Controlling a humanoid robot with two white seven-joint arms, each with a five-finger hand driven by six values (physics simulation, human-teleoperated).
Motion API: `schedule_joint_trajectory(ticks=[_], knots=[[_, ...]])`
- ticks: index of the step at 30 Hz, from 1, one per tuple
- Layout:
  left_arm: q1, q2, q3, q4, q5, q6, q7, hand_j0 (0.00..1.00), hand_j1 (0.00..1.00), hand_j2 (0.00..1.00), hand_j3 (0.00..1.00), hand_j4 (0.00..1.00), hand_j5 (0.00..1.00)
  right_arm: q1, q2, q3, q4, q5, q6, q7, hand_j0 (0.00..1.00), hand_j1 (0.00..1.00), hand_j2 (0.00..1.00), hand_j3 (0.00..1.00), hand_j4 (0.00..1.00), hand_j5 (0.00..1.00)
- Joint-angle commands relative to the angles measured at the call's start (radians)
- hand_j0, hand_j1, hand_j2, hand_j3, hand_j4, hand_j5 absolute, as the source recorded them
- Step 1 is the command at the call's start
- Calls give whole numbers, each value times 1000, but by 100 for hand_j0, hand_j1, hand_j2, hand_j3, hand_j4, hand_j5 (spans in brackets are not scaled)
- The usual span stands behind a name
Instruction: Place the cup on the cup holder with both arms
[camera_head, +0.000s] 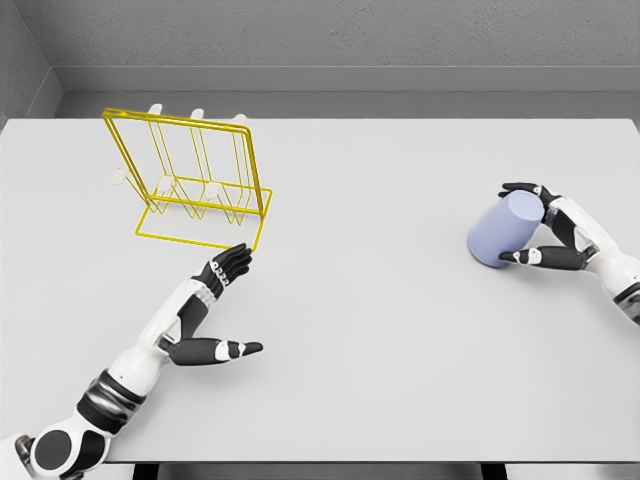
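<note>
Cup in hand, holder still waiting across the counter.

The lavender cup (506, 231), tilted on its side at the right of the counter (380, 330), sits clasped by the right robot hand (541, 226), fingers over the top and thumb along the underside; whether it is lifted clear of the surface cannot be told. The yellow wire holder (196, 180) stands upright at the far left, well apart from the cup, its pegs bare. The left robot hand (218, 305) hovers just in front of the holder, fingers extended and thumb spread, gripping nothing. By this showing the grasp is made, while the carry across, any handover to the left hand and the hanging itself all appear yet to be done.
</note>
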Motion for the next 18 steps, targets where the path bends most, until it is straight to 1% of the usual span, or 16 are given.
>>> schedule_joint_trajectory(ticks=[1,5,11,14,16,18], knots=[[2,-18,-1,-1,-3,1,-1,100,100,100,100,100,100,0,3,0,0,-11,-25,0,68,68,68,68,68,68],[9,-30,2,-4,-3,5,-2,100,100,100,100,100,100,0,3,-3,1,-11,-51,0,64,64,64,64,64,64],[12,-35,10,-9,-3,24,1,100,100,100,100,100,100,2,5,-5,1,-11,-53,0,62,62,62,62,62,62],[15,-35,10,-15,-3,24,1,100,100,100,100,100,100,2,5,-3,4,-12,-99,0,60,60,60,60,60,60],[17,-35,10,-17,-3,24,1,100,100,100,100,100,100,2,2,0,4,-11,-100,0,60,60,60,60,60,60],[17,-35,10,-18,-2,24,-1,100,100,100,100,100,100,2,-3,0,4,-11,-128,0,59,59,59,59,59,59]])
